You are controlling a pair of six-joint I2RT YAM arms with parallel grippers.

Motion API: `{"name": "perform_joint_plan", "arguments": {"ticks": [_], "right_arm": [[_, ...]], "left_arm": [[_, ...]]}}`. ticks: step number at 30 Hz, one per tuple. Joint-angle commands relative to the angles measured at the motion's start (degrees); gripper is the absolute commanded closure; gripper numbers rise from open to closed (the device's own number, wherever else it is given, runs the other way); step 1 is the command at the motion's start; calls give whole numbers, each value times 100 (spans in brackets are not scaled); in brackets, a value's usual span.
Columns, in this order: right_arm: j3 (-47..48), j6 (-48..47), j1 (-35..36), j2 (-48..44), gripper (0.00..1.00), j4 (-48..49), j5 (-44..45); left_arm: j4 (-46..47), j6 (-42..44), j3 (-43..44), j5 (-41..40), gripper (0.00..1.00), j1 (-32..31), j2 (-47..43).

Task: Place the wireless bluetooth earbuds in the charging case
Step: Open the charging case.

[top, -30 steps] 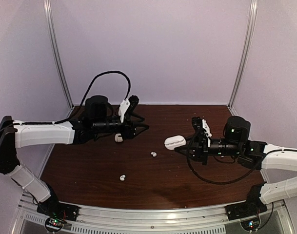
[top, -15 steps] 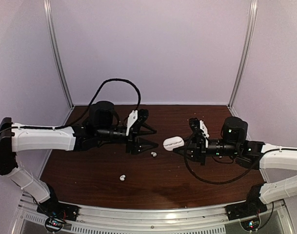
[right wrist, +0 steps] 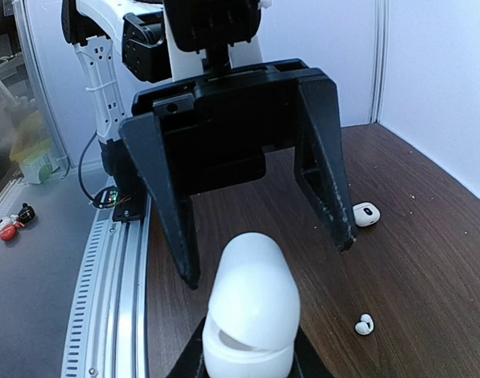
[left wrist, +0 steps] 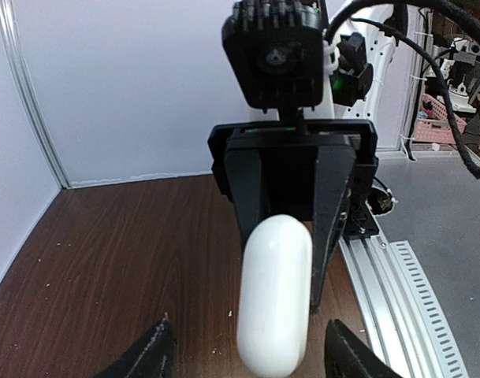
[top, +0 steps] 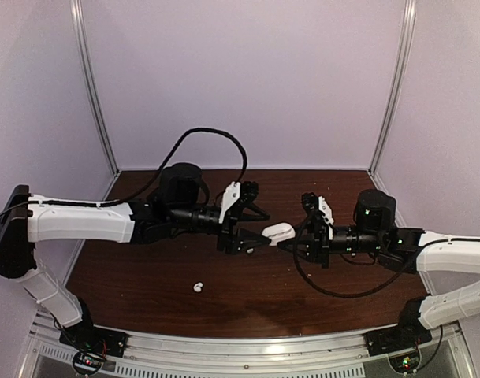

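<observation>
My right gripper (top: 289, 238) is shut on a white charging case (top: 279, 232) and holds it above the table, lid end toward the left arm. In the right wrist view the case (right wrist: 251, 311) shows a thin gap at its lid. My left gripper (top: 259, 230) is open. Its fingers (right wrist: 170, 197) stand either side of the case's end without touching it. The left wrist view shows the case (left wrist: 275, 295) between my own open tips. One earbud (top: 198, 287) lies on the near table. Another earbud (right wrist: 364, 324) lies beside the case.
A second small white case (right wrist: 366, 214) with a dark spot lies on the brown table (top: 145, 268) beyond the left gripper. The metal rail (top: 247, 346) runs along the near edge. Lilac walls enclose the back and sides.
My left arm has swung from the back left to the centre, its open jaws now at the case's end. My right gripper has carried the case slightly left.
</observation>
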Motion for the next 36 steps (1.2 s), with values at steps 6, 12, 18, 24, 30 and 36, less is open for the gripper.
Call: {"name": "perform_joint_plan", "arguments": {"ticks": [6, 12, 18, 24, 30, 36], "right_arm": [[130, -54, 40, -97, 100, 30, -34], [95, -123, 44, -170, 100, 35, -181], [59, -172, 58, -199, 100, 39, -279], [55, -196, 75, -166, 100, 10, -299], [99, -228, 83, -136, 100, -44, -284], [130, -213, 84, -76, 100, -53, -323]], "left_arm": [[-168, 175, 413, -387, 35, -186, 156], [-129, 56, 401, -693, 39, -142, 114], [-49, -75, 325, -800, 40, -57, 6], [38, -163, 202, -617, 40, 46, -107], [146, -255, 83, -504, 40, 103, -198], [115, -237, 62, -609, 40, 138, -240]]}}
